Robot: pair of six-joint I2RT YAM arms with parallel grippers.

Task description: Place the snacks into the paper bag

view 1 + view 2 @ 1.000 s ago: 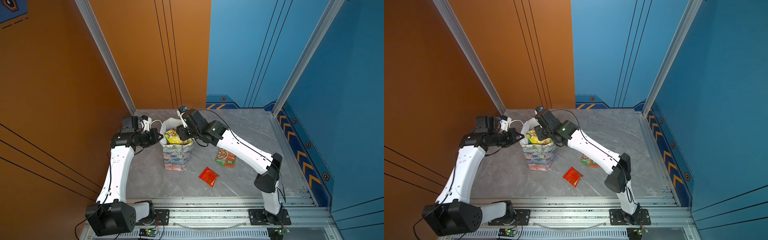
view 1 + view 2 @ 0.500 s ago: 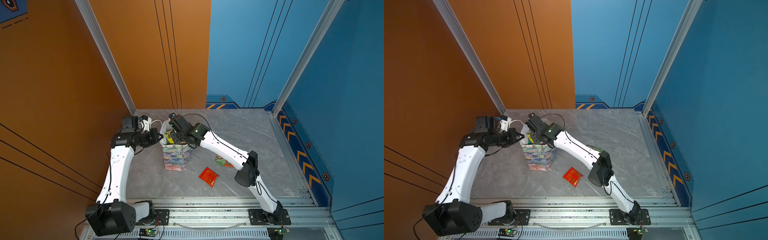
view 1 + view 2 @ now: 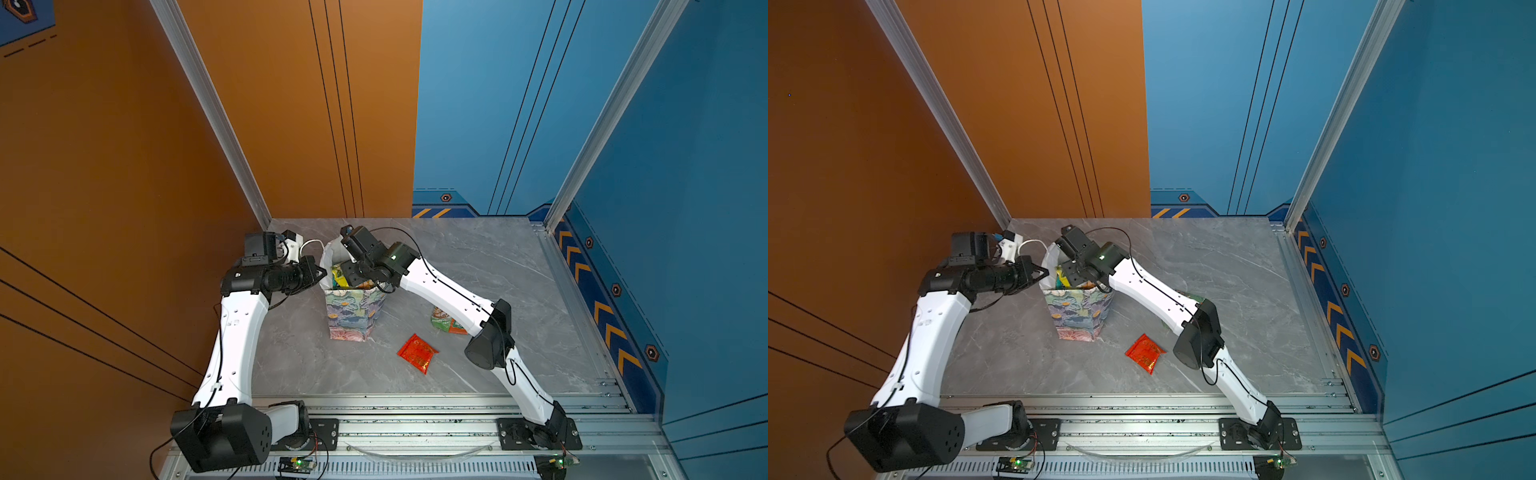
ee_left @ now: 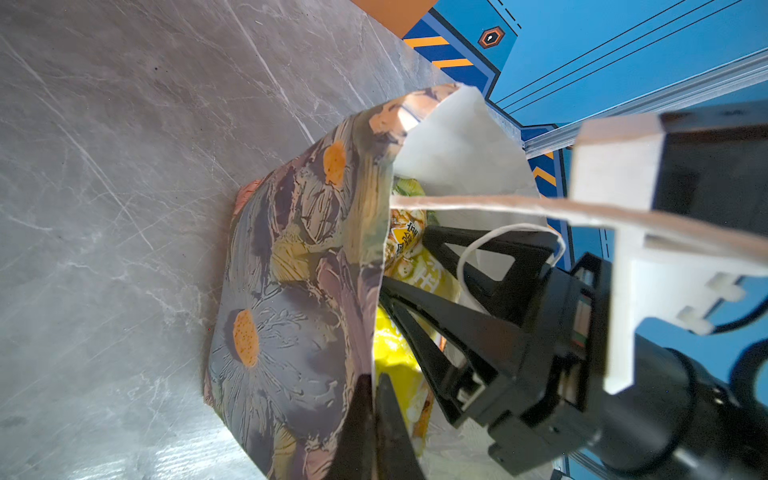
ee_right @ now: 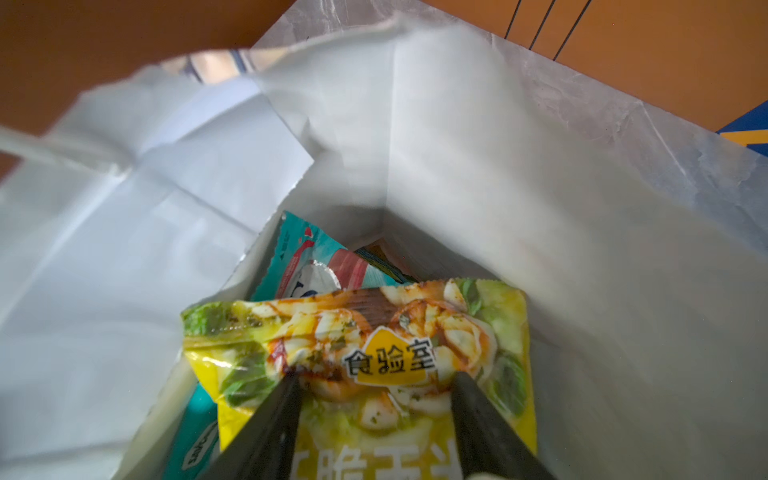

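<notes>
The left claw (image 4: pixel 372 384) is pressed together on the left rim of the floral-painted paper bag (image 3: pixel 353 316), which stands on the grey marble desk (image 3: pixel 478 266). The right claw (image 5: pixel 376 376) sits spread inside the bag's mouth over a glossy yellow chip packet (image 5: pixel 415 316). A small red foil packet (image 3: pixel 417 353) and a green-orange packet (image 3: pixel 441 321) lie right of the bag; both look light, crinkly and slippery, so pinch a crimped edge seam.
</notes>
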